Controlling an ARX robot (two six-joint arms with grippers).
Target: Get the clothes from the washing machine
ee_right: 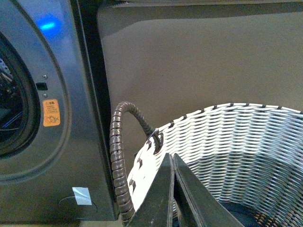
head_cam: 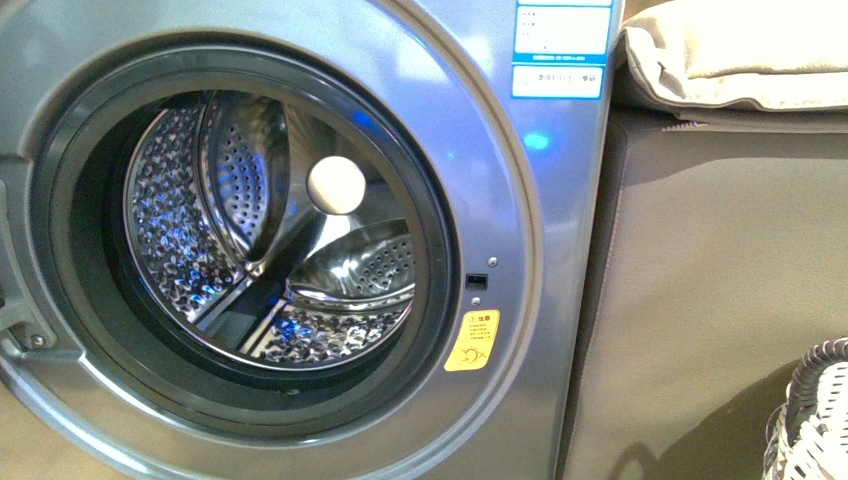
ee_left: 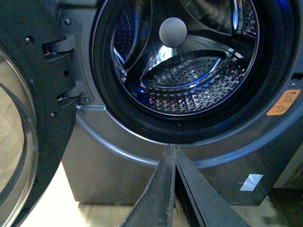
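Observation:
The washing machine [head_cam: 540,250] fills the front view, its porthole open onto the perforated steel drum [head_cam: 190,230]. No clothes show in the drum; only a pale round knob [head_cam: 337,185] sits at its back. My left gripper [ee_left: 171,147] is shut and empty, its tips just below the porthole rim [ee_left: 142,137] and in front of the drum [ee_left: 189,90]. Over the grey-white woven basket [ee_right: 227,127] my right gripper [ee_right: 171,155] is shut and empty. A dark blue patch [ee_right: 244,213] lies at the basket's bottom; it looks like the clothes. Neither gripper shows in the front view.
The washer's glass door [ee_left: 19,123] hangs open beside the left arm. The basket [head_cam: 815,420] stands right of the washer [ee_right: 57,71], its coiled handle [ee_right: 117,161] close to the machine's side. A brown panel [head_cam: 700,280] with a beige cushion [head_cam: 730,50] on top rises behind.

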